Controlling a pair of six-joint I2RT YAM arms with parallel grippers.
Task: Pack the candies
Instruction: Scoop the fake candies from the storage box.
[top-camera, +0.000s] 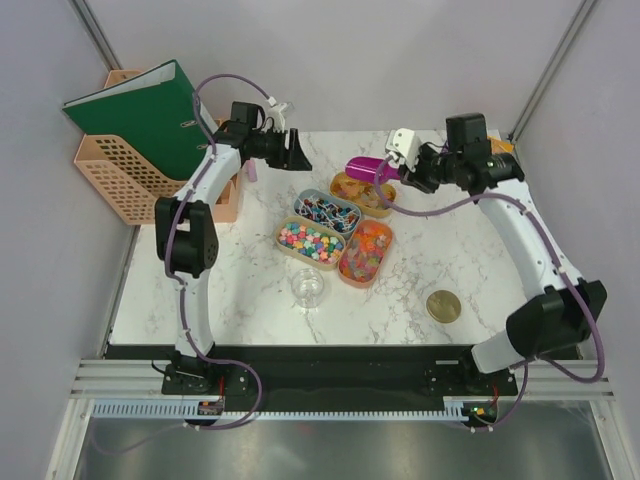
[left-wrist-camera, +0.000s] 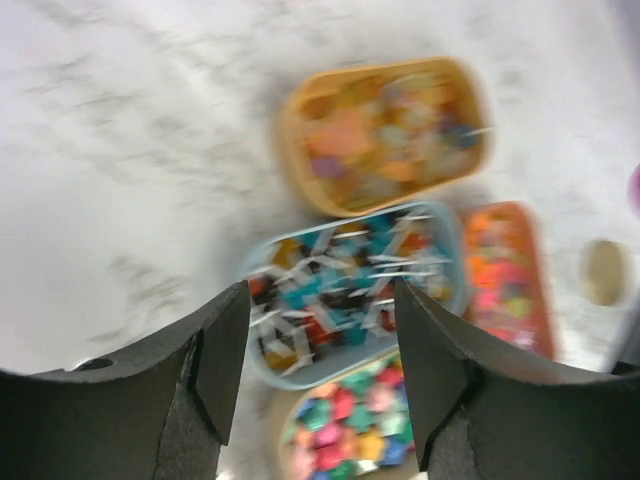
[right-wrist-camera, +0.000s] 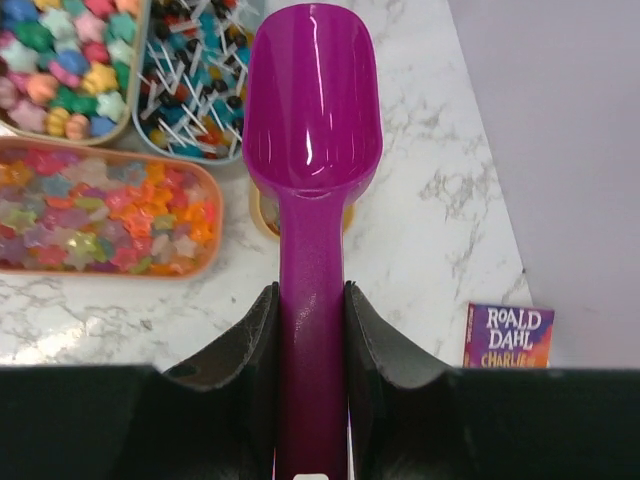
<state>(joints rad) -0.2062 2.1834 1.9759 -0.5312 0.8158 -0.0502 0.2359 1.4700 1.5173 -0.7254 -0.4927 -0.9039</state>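
Note:
Four oval trays of candies sit mid-table: multicoloured bits (top-camera: 310, 243), orange-red gummies (top-camera: 366, 252), small lollipops (top-camera: 327, 212) and a yellow tray of mixed sweets (top-camera: 362, 192). My right gripper (top-camera: 392, 170) is shut on the handle of a purple scoop (top-camera: 366, 168). In the right wrist view, the gripper (right-wrist-camera: 310, 300) holds the scoop (right-wrist-camera: 312, 110) with its bowl empty, above the yellow tray (right-wrist-camera: 258, 215). My left gripper (top-camera: 295, 148) is open and empty behind the trays. In its wrist view (left-wrist-camera: 320, 310) it hangs over the small lollipops (left-wrist-camera: 350, 285).
A clear glass jar (top-camera: 307, 288) stands in front of the trays. A round gold lid (top-camera: 443, 306) lies at the front right. A peach basket (top-camera: 120, 180) with a green binder (top-camera: 140, 115) stands at the back left. A purple book (right-wrist-camera: 508, 335) lies at the back right.

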